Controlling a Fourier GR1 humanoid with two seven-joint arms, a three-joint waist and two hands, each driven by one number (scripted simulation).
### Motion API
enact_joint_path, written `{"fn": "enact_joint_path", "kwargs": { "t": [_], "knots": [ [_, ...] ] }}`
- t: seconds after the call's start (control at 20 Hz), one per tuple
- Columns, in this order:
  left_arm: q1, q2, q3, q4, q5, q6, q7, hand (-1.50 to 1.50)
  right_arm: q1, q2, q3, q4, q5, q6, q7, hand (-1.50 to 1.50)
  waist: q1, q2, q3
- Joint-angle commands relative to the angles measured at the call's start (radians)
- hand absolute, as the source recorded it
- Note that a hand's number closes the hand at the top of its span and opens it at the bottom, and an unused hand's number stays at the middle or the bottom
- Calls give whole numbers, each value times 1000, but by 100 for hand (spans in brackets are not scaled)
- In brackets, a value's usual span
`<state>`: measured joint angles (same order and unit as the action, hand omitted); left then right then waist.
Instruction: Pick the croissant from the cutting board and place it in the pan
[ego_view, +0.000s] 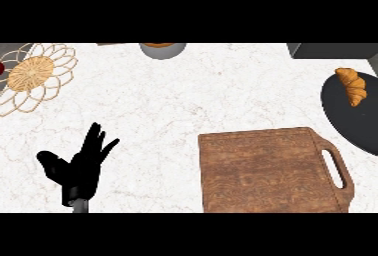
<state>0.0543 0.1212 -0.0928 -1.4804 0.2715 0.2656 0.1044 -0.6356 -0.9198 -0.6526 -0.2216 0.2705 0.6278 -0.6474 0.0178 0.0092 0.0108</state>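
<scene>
The golden croissant (352, 85) lies inside the dark round pan (353, 125) at the right edge of the head view. A brown wooden cutting board (269, 170) with a handle slot on its right side sits at the lower right, with nothing on it. My left hand (77, 167) rests at the lower left, open, fingers straight and pointing up, well away from board and pan. My right hand does not show.
A woven wicker trivet (33, 74) lies at the top left on the white marble counter (192, 95). A grey bowl (162, 49) holding something orange stands at the top centre. A dark object (336, 50) sits at the top right corner.
</scene>
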Motion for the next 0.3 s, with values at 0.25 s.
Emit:
{"fn": "enact_joint_path", "kwargs": {
  "t": [0.25],
  "knots": [
    [10, -15, -16, 6, -6, 3, 21, 0, 134, -2, 5, -41, -41, 173, -185, -150, -3, 2, -3]
  ]
}}
